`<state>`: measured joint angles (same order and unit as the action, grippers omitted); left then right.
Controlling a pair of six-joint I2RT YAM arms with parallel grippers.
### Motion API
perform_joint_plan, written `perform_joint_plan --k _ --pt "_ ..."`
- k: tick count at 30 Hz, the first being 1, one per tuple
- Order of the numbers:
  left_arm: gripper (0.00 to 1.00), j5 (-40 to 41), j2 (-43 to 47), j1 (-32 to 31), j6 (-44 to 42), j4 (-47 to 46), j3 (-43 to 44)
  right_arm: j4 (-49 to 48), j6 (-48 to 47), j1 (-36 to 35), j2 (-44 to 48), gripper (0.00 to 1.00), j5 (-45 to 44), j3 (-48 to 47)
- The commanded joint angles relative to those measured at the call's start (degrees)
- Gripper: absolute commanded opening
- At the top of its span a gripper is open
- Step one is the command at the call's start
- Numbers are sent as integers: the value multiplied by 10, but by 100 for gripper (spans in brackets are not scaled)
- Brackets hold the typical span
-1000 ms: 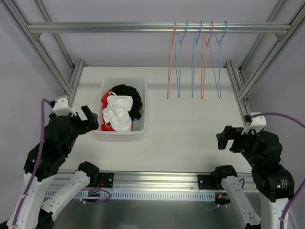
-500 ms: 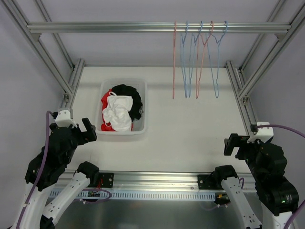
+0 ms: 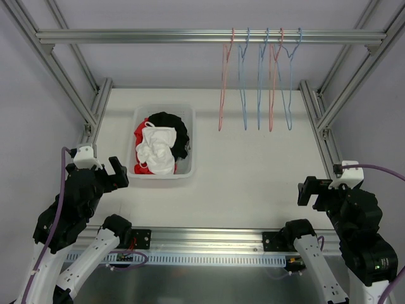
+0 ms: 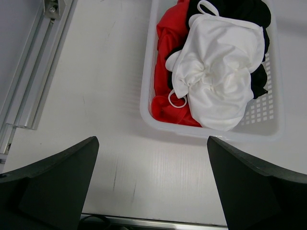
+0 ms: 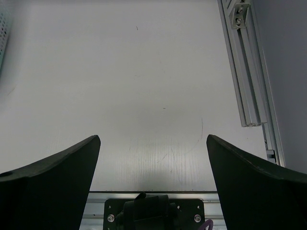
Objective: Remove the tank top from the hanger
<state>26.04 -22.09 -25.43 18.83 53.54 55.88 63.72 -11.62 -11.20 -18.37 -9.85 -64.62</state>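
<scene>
Several bare pink and blue wire hangers (image 3: 258, 88) hang from the overhead rail (image 3: 158, 36) at the back right; no garment is on any of them. A white tank top (image 3: 156, 149) (image 4: 218, 81) lies bunched on top of red (image 4: 168, 43) and black (image 4: 235, 9) clothes in the white basket (image 3: 161, 175) (image 4: 211, 132). My left gripper (image 3: 104, 170) (image 4: 152, 140) hovers open just near of the basket, holding nothing. Over bare table at the near right, my right gripper (image 3: 323, 193) (image 5: 152, 139) is open and empty.
Aluminium frame posts (image 3: 95, 107) (image 3: 313, 107) run along both sides of the white table (image 3: 253, 164). The right arm's base mount (image 5: 153, 213) sits at the near edge, below the right gripper.
Both arms drew back toward the near edge a second ago and have since held still. The hangers keep swinging on the rail. Both grippers stayed open.
</scene>
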Motion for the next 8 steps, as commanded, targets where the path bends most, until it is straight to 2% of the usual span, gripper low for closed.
perform_joint_plan --k 1,8 --pt "99 1 -7 0 3 2 -2 -12 -1 -5 -13 99 -2 -15" --pt "99 2 -12 0 5 2 -3 -19 6 -6 -14 99 3 -8"
